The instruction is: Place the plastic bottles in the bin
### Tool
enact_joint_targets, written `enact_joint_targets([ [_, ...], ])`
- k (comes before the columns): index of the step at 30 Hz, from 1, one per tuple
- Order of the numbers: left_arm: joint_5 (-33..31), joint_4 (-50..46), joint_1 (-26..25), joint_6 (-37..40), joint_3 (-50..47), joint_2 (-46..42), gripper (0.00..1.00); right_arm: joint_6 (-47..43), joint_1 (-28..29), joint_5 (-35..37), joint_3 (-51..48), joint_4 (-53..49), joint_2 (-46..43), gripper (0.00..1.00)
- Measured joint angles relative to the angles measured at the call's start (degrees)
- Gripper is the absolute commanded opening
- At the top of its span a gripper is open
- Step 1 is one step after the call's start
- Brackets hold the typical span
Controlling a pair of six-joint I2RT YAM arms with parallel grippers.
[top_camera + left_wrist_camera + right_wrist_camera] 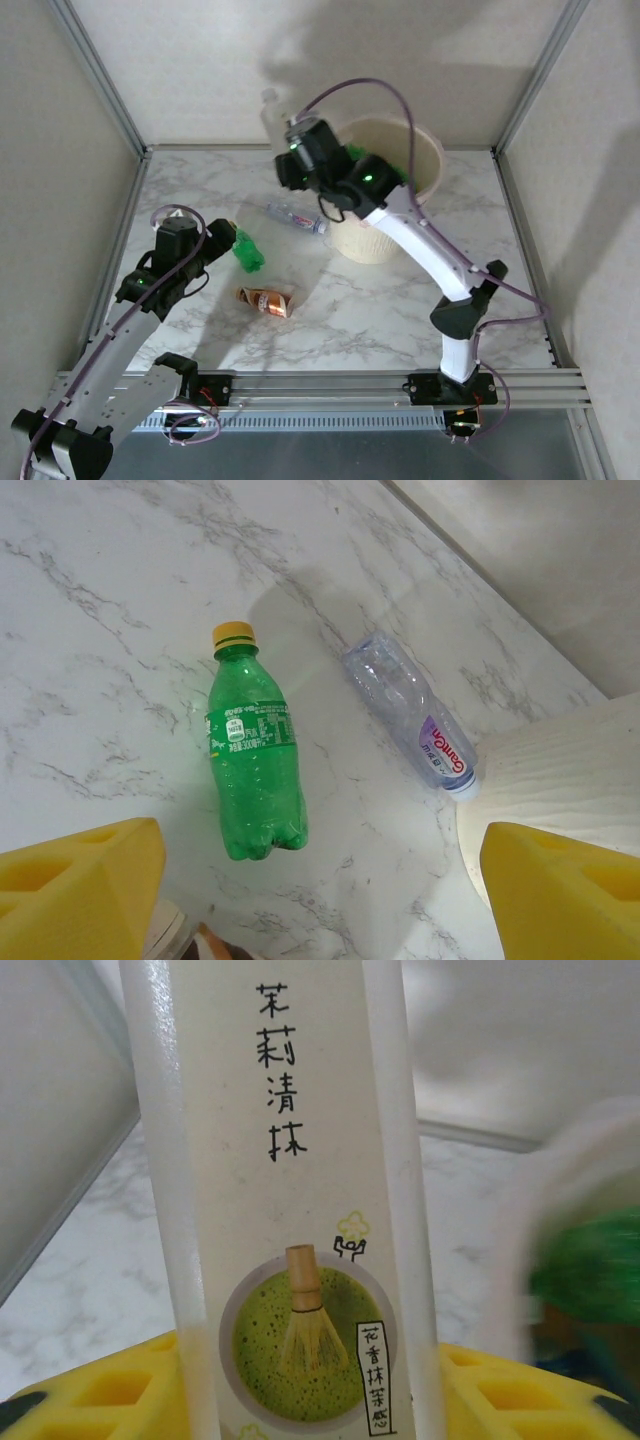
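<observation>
1. Copper bottle [265, 301]: lies on the table [380, 310], nearest the arm bases. It looks crumpled. Likely very light, with thin walls that give. Take it across the middle.
2. Green bottle [255, 770]: lies flat just beyond the copper one and apart from it. It looks empty, so light. Smooth and round, so apt to roll. Grip across the labelled waist.
3. Left gripper [320, 900]: pads wide apart with nothing between them, poised over the green bottle.
4. Clear bottle [415, 715]: on its side, one end close to the bin's foot; whether they touch is unclear. Thin, soft and probably slippery. Hold it at the label.
5. Bin [432, 160]: upright at rear right, with something green already inside.
6. Right gripper [293, 150]: clamped low on the white bottle [290, 1160]. The bottle is roughly upright, raised just left of the bin rim and not over it. The body looks stiff, so the hold seems sound.
</observation>
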Motion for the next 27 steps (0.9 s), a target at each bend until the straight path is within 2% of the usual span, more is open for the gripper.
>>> enact_joint_targets([
  [5, 0.0, 0.0, 0.0, 0.0, 0.0, 0.0, 0.82, 0.4, -7.8, 1.9, -1.9, -3.7, -3.9, 0.48],
  [15, 0.0, 0.3, 0.0, 0.0, -0.6, 0.5, 0.82, -0.3, -18.6, 3.0, -17.0, -5.8, -12.8, 0.48],
  [17, 0.0, 0.3, 0.0, 0.0, -0.8, 0.7, 0.82, -1.0, -20.2, 3.0, -18.8, -5.9, -13.7, 0.54],
  [20, 0.1, 0.3, 0.0, -0.2, -0.8, 0.8, 0.82, -1.7, -21.6, 3.0, -20.4, -6.3, -14.4, 0.79],
  [21, 0.1, 0.3, 0.0, -0.2, -0.8, 0.8, 0.82, -1.9, -21.7, 3.2, -20.6, -6.4, -14.4, 0.83],
  [24, 0.3, 0.5, 0.0, -0.2, -0.8, 0.9, 0.83, -2.4, -21.8, 3.4, -20.7, -6.7, -14.6, 0.87],
  [27, 0.3, 0.7, 0.0, -0.2, -0.8, 1.2, 0.84, -2.4, -21.8, 3.4, -20.7, -6.7, -15.5, 0.84],
])
